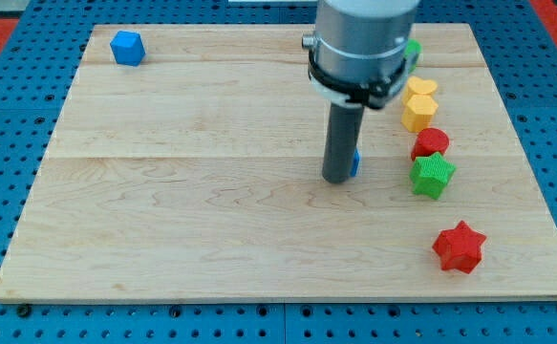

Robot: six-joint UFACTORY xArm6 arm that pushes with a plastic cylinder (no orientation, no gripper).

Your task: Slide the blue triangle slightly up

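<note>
The blue triangle (355, 163) is almost wholly hidden behind my rod near the board's middle; only a thin blue sliver shows at the rod's right edge. My tip (338, 179) rests on the board right in front of and slightly left of that block, touching or nearly touching it. A blue cube (127, 47) lies at the view's top left, far from the tip.
To the right of the tip lies a column of blocks: a green block (413, 49) partly hidden by the arm, a yellow heart (421, 88), a yellow hexagon (417, 113), a red round block (431, 142), a green star (433, 175). A red star (460, 247) lies at lower right.
</note>
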